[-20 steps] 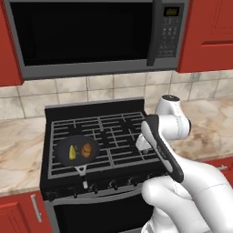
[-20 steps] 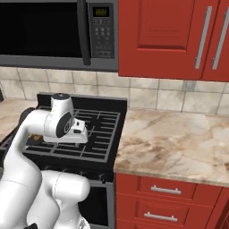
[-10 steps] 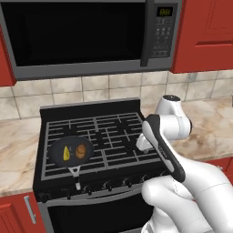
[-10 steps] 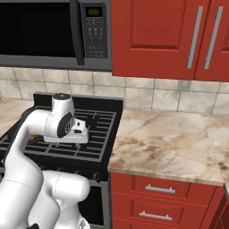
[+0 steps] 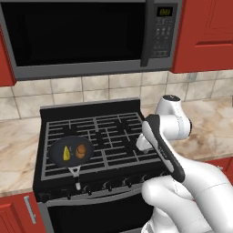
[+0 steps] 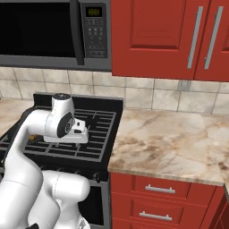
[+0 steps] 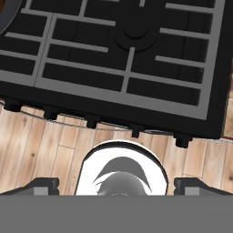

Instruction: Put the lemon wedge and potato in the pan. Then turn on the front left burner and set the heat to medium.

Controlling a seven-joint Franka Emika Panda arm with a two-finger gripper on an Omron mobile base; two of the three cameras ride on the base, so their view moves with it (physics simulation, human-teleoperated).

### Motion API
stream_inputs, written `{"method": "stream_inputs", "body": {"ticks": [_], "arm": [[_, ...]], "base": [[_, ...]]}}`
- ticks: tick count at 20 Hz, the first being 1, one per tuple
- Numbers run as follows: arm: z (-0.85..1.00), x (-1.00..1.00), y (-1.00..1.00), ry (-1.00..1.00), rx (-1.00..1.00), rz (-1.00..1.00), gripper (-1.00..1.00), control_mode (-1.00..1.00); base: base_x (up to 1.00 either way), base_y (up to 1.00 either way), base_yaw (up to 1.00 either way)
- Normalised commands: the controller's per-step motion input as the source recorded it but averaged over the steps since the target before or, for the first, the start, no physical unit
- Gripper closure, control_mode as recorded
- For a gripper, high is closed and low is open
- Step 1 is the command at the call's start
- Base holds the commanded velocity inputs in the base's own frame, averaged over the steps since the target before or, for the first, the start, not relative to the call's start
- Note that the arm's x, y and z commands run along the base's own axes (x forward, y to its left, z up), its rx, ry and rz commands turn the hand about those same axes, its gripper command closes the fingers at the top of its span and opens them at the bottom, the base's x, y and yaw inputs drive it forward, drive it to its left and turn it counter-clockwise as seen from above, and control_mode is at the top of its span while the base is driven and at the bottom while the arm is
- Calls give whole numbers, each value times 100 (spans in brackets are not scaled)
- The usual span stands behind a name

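**Stovetop stock: pan loaded, gripper empty above the right-hand grates**

- Gripper [image 7: 116,186]: in the hand view the two dark finger tips [image 7: 42,185] stand far apart at the lower corners, jaws fully spread, nothing between them. In the left base view the gripper [image 5: 142,144] hangs over the front right part of the stovetop [image 5: 98,105].
- Pan [image 5: 71,150]: dark round skillet on the front left burner [image 5: 58,166], well to the gripper's left; its handle points toward the stove's front edge. A sliver of its rim [image 7: 6,18] shows at the top left corner of the hand view.
- Lemon wedge [image 5: 66,154]: yellow, inside the pan, on the side farther from the gripper.
- Potato [image 5: 81,151]: brown-orange oval, inside the pan, just beside the wedge on the side nearer the gripper.
- Knobs [image 7: 93,121]: a row of dark knobs along the stove's front edge, just beyond the finger tips in the hand view.
- Microwave [image 5: 82,36]: mounted above the stove, beyond and higher than the gripper.
- Counter [image 6: 170,143]: marbled top, to the gripper's right.
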Motion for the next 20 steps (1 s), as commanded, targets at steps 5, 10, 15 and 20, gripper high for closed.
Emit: {"method": "stream_inputs", "body": {"ticks": [5,10,15,20], "arm": [[0,0,0,0,0,0,-100,100],[0,0,0,0,0,0,-100,100],[0,0,0,0,0,0,-100,100],[0,0,0,0,0,0,-100,100]], "base": [[0,0,0],[0,0,0],[1,0,0],[0,0,0]]}}
